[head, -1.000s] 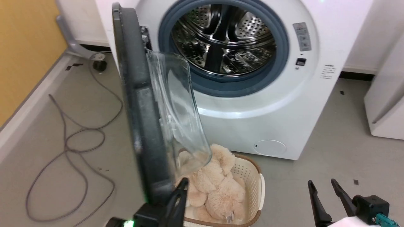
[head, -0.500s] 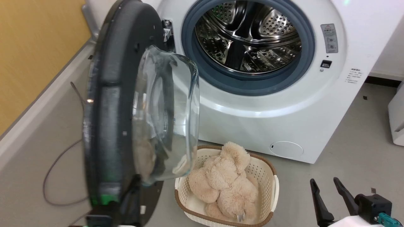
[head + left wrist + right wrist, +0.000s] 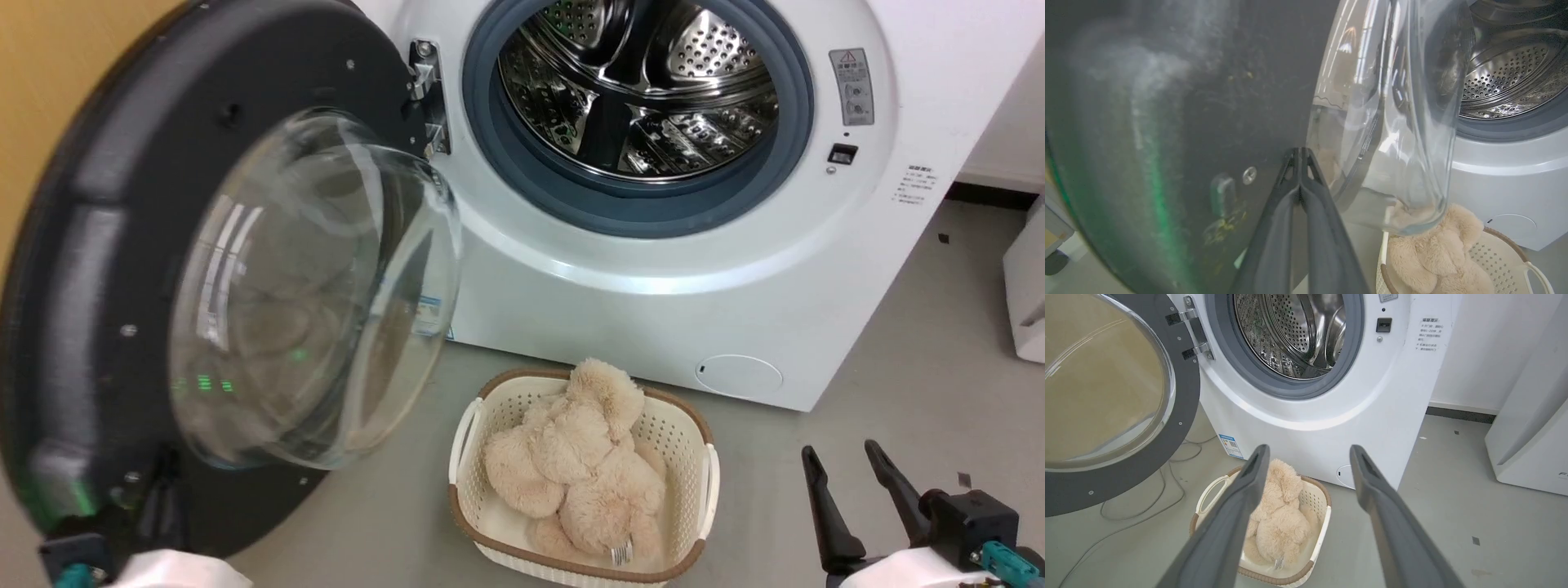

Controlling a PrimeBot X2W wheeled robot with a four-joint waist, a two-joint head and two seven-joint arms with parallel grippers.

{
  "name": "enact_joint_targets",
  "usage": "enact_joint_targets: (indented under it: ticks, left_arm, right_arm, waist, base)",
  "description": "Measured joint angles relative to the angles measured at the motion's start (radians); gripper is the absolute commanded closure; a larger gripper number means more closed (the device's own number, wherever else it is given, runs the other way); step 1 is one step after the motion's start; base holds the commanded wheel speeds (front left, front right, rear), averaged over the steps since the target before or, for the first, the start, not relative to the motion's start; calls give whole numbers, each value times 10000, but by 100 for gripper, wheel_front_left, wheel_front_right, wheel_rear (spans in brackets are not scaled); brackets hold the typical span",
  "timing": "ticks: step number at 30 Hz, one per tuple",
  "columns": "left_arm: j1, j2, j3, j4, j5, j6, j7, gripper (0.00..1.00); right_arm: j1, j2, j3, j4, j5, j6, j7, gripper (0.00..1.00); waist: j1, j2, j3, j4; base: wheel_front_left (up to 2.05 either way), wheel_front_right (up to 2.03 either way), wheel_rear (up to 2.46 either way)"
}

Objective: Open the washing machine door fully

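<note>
My left hand point(image 3: 1300, 154) was clenched, fingertips together, close against the black inner face of the washing machine door point(image 3: 98, 212). The door stood swung out on its hinge, left of the washing machine point(image 3: 653, 310), leaving the drum uncovered. My right hand point(image 3: 1308, 453) hung released near the basket point(image 3: 709, 490).

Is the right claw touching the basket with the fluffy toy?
Apart. The head view shows a strip of bare grey floor between the right claw and the basket. The claw is open and holds nothing.
</note>
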Motion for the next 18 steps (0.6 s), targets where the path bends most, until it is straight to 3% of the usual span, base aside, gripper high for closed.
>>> enact_joint_targets:
  ticks: [10, 18]
  left_arm:
    - [-1111, 328, 807, 2266, -451, -627, -596, 100]
    - [-1363, 234, 1335, 2959, -443, -880, -698, 100]
  right_arm:
    - [-5, 0, 86, -384, -71, 0, 201, 0]
    - [-3, 0, 79, -405, -71, 0, 209, 0]
  waist:
    - [0, 0, 204, -279]
    - [0, 0, 179, -481]
  base:
    - [0, 0, 0]
    - [0, 0, 0]
